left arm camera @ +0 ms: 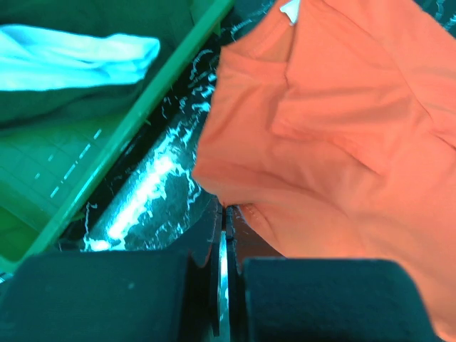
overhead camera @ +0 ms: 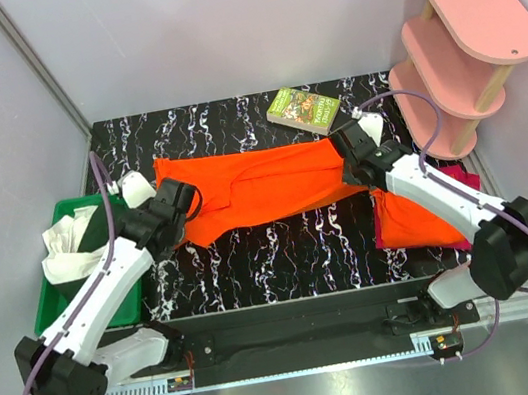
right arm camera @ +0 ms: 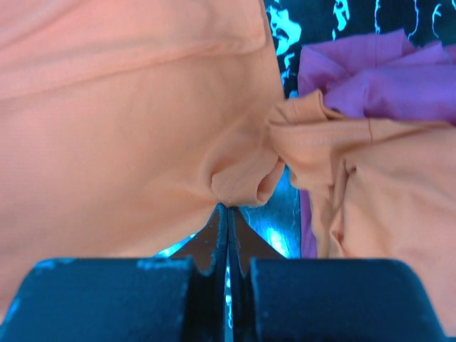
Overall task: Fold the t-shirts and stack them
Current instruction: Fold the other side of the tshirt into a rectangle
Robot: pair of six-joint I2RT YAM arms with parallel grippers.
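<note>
Fingertips of the left gripper (left arm camera: 222,214) meet on the very hem of the orange t-shirt (overhead camera: 262,186), toward the left edge of the table (overhead camera: 284,255) — jaws closed on a mere sliver of cloth. The right gripper (right arm camera: 228,208) is closed too, pinching a small puckered nub of the same shirt, which lies stretched between them across the table's middle.

We judge the left bite the weak point: a pull outward or upward could slide the hem free and let that side collapse. At the right edge a pile (overhead camera: 415,218) of orange cloth over a magenta shirt (right arm camera: 385,78) sits just beside the right fingers, so a sweep there might snag it.

The shirts are soft, matte and limp, creasing readily; the tabletop is glossy black with white veins. At the left edge a rigid green bin (overhead camera: 54,304) holds crumpled white cloth (overhead camera: 68,249). Farther back lie a flat book (overhead camera: 304,110) and — at the far right corner — a pink shelf (overhead camera: 465,32) with rounded tiers.
</note>
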